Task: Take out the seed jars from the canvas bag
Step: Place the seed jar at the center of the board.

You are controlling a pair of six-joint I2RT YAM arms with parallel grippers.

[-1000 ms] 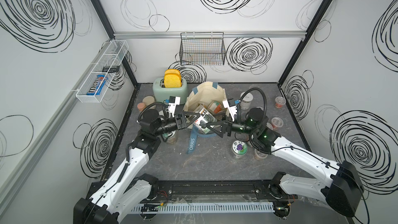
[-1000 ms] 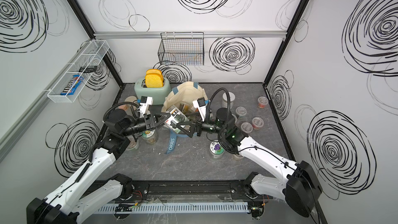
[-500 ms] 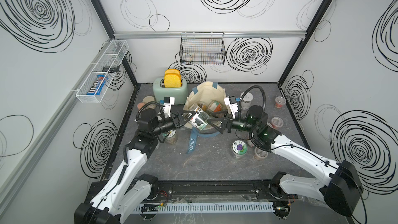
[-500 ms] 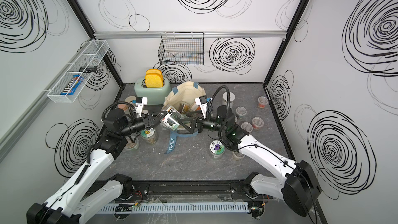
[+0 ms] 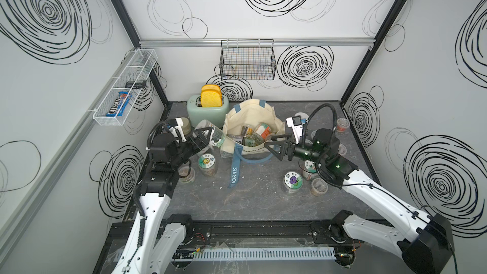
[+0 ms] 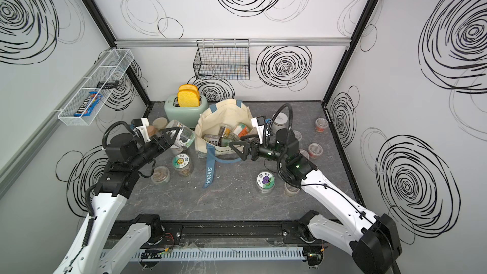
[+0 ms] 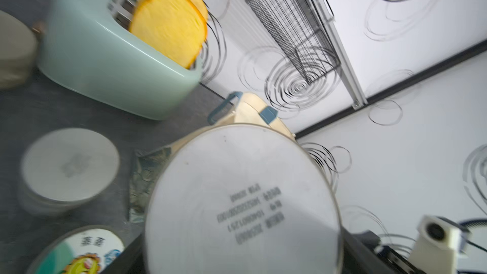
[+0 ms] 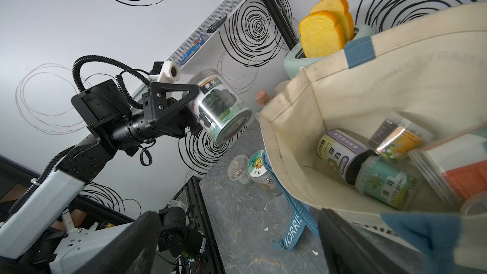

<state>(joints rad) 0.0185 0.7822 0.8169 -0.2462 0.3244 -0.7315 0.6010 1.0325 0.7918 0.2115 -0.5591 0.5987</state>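
Left of centre, the left gripper (image 5: 209, 138) clasps a jar (image 5: 216, 135) aloft, probably for setting down, while the right gripper (image 5: 271, 145) hovers spread-jawed at the mouth of the mid-frame bag (image 5: 253, 112), where more jars (image 5: 261, 130) lie.

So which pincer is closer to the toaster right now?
Left. The left pincer, shut on a seed jar, hangs just in front of the toaster; the right pincer is open by the front rim of the canvas bag, farther off.
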